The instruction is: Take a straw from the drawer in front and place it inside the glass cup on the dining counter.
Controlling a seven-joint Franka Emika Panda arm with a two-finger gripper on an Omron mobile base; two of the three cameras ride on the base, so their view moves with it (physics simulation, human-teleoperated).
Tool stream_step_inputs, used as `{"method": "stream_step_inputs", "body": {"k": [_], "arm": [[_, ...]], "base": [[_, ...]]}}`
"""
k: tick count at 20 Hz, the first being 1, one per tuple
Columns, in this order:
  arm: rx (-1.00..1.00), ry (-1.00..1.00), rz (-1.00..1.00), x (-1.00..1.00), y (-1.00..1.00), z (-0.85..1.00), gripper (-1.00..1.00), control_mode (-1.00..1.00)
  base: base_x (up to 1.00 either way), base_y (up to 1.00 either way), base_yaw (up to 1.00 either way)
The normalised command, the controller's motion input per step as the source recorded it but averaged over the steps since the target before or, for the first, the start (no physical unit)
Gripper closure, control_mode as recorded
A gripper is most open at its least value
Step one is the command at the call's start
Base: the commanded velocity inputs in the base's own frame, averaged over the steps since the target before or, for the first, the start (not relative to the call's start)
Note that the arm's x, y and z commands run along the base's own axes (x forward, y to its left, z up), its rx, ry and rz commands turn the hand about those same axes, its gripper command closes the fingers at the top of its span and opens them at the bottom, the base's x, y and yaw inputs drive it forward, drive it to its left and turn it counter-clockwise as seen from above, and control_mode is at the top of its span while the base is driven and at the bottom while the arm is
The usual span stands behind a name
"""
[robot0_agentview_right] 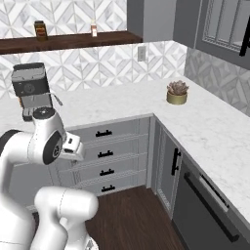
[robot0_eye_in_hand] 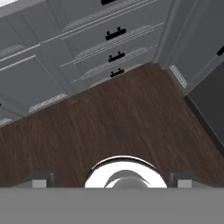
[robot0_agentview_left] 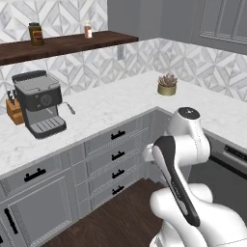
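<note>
Drawer (robot0_agentview_left: 117, 135) sits closed at the top of the grey stack, ahead of and above my claw (robot0_eye_in_hand: 112, 183), whose fingers stand wide apart, holding nothing, aimed at the floor (robot0_eye_in_hand: 131, 118). Straw presumably inside, unseen.

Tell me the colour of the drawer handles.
Black, on the grey drawer fronts; the drawer handles show best in the right base view.

Base views flank arm, share drawers (robot0_agentview_left: 117, 135); hand view faces floor (robot0_eye_in_hand: 122, 122).

Coffee machine (robot0_agentview_left: 39, 103) left, potted plant (robot0_agentview_left: 167, 84) right, drawers (robot0_agentview_left: 117, 157) below.
</note>
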Motion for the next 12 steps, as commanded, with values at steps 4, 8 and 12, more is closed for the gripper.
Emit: {"method": "stream_step_inputs", "body": {"k": [4, 8, 12], "arm": [[0.12, 0.17, 0.0, 1.0, -0.09, 0.0, -1.0, -1.0], [0.32, 0.07, 0.0, 1.0, -0.45, -0.1, -1.0, -1.0], [0.27, 0.06, -0.01, 1.0, -0.15, -0.16, -1.0, -1.0]], "base": [[0.0, 0.0, 0.0], [0.0, 0.0, 0.0], [0.0, 0.0, 0.0]]}}
